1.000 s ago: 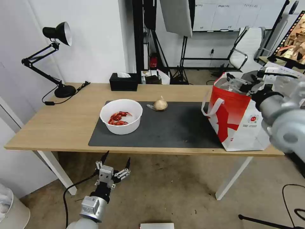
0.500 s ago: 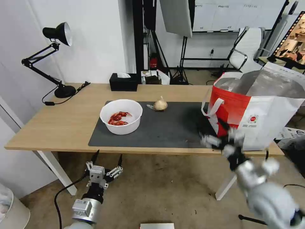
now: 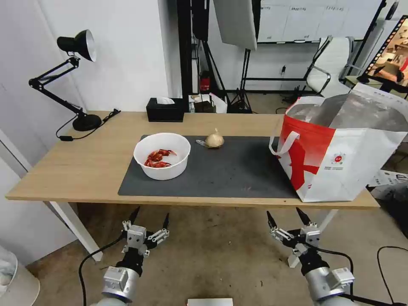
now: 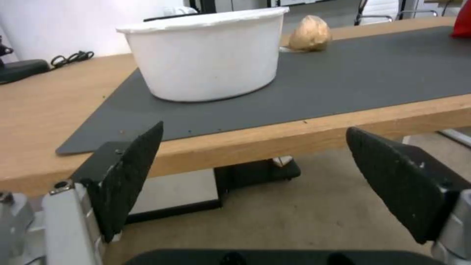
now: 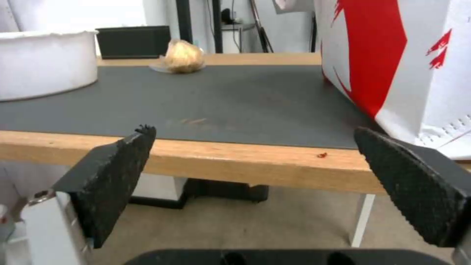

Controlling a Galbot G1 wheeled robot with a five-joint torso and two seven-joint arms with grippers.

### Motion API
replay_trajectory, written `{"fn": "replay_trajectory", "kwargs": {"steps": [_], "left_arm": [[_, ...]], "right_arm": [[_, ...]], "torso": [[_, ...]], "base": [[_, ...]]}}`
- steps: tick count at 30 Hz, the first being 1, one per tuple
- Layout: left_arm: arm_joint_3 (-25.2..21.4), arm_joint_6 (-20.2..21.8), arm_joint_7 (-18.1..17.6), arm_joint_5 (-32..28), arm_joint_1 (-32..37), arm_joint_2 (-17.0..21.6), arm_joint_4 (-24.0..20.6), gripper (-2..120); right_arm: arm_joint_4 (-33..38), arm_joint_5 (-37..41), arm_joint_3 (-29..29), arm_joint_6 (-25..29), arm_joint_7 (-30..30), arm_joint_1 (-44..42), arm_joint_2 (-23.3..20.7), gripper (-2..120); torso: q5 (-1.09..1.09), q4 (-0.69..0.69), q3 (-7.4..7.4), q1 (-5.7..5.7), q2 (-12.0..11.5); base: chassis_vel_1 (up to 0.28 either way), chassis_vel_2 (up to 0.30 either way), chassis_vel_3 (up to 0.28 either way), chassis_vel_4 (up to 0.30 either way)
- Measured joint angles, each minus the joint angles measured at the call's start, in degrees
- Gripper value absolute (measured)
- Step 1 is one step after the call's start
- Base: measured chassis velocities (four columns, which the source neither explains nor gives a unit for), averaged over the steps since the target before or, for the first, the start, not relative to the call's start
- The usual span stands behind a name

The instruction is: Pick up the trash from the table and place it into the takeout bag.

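A white round bowl [image 3: 162,155] [image 4: 206,55] [image 5: 44,62] with red crayfish shells sits on the left part of the dark grey mat [image 3: 221,174] on the table [image 3: 85,161]. A small tan knotted bag [image 3: 214,139] [image 4: 309,34] [image 5: 182,56] lies at the mat's far edge. The white-and-red takeout bag [image 3: 340,148] [image 5: 407,62] stands open at the table's right end. Both grippers are in front of the table's front edge, open and holding nothing: my left gripper [image 3: 150,216] [image 4: 255,180] in front of the bowl, my right gripper [image 3: 286,216] [image 5: 255,184] in front of the bag's left side.
A black tissue box [image 3: 165,109] [image 5: 132,41] stands at the table's back edge, a black desk lamp [image 3: 72,72] with its cord at the back left. An office chair [image 3: 331,63] and light stands are behind the table. A white bin [image 3: 15,280] sits on the floor at left.
My right arm has come down from over the takeout bag to in front of the table's front edge. The left gripper shifted slightly in front of the table.
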Motion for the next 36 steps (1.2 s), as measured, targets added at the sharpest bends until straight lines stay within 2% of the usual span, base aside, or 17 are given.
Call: {"fn": "replay_trajectory", "kwargs": {"steps": [13, 21, 25, 27, 32, 33, 36], "left_arm": [[0.1, 0.0, -0.1, 0.0, 0.0, -0.2, 0.5, 100], [0.3, -0.2, -0.2, 0.0, 0.0, 0.0, 0.8, 100], [0.8, -0.2, -0.2, -0.2, -0.8, 0.7, 1.0, 100], [1.9, -0.2, -0.3, -1.0, -2.2, 2.0, 1.3, 100], [1.8, -0.4, -0.3, -1.3, -2.1, 2.3, 1.5, 100], [0.9, -0.8, -0.4, -1.3, -1.2, 1.7, 1.5, 100], [0.3, -0.9, -0.5, -1.2, -0.8, 1.3, 1.2, 100]], "right_arm": [[0.3, 0.5, -0.5, -1.1, 0.3, 0.8, -0.7, 100], [1.9, 3.3, -2.3, -3.3, 0.5, 2.3, -3.0, 100], [3.0, 6.7, -3.3, -5.0, 0.4, 5.8, -5.2, 100], [4.1, 11.4, -4.3, -7.3, -0.2, 11.7, -8.5, 100], [3.9, 15.6, -7.8, -10.4, 0.3, 20.3, -12.5, 100], [0.5, 21.2, -15.6, -13.4, 2.1, 34.1, -16.6, 100], [-5.2, 25.6, -24.8, -15.6, 4.0, 48.2, -17.6, 100]], "torso": [[0.01, 0.00, 0.00, 0.00, 0.0], [0.01, -0.01, 0.00, 0.00, 0.0], [0.02, -0.01, 0.00, 0.00, 0.0], [0.01, -0.02, 0.00, 0.00, 0.0], [0.02, 0.00, 0.01, 0.00, 0.0], [0.02, 0.00, 0.01, 0.00, 0.0], [0.01, 0.00, 0.02, 0.01, 0.0]], "base": [[0.000, 0.000, 0.000, 0.000], [0.000, 0.000, 0.000, 0.000], [0.000, 0.000, 0.000, 0.000], [0.000, 0.000, 0.000, 0.000], [0.000, 0.000, 0.000, 0.000], [0.000, 0.000, 0.000, 0.000], [0.000, 0.000, 0.000, 0.000]]}}
